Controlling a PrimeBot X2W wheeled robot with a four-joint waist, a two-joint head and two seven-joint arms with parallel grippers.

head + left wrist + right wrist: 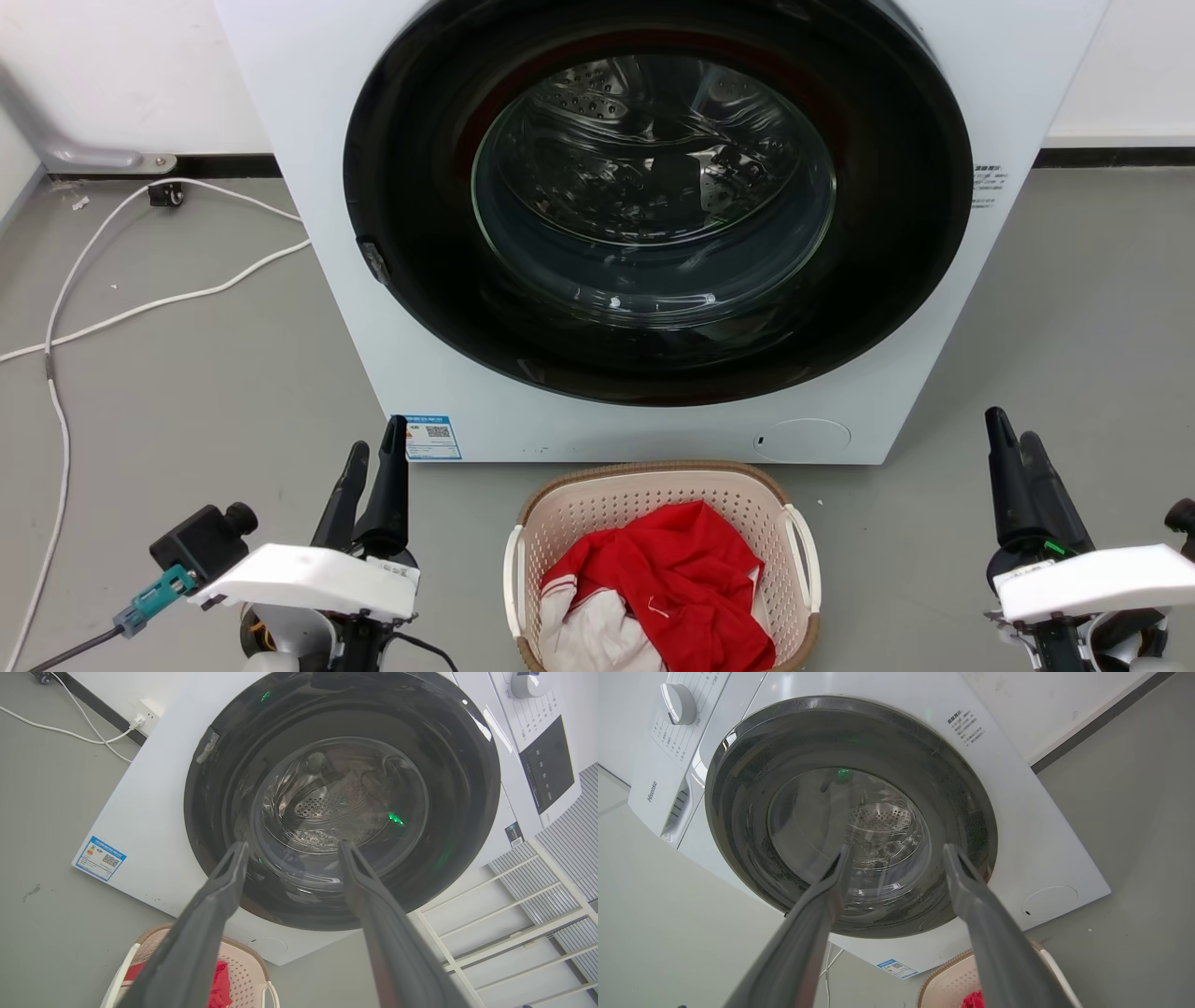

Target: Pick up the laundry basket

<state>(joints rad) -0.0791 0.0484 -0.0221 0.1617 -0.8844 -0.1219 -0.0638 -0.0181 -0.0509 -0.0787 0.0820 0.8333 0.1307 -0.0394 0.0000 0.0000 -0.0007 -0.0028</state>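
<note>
My left claw (378, 437) and right claw (1011, 427) were both parted, empty, with the laundry basket (616, 509) on the floor (187, 392) between them (touching neither), so grabbing one white handle (805, 551) alone risked tipping it and spilling the red cloth (681, 579).

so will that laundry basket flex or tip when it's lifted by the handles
Probably light: the laundry basket has perforated plastic walls and holds just a loose heap of red cloth and white cloth. Those walls may flex a little if squeezed. Lifted by one white handle alone it would likely tilt, and the cloth could slide.
</note>
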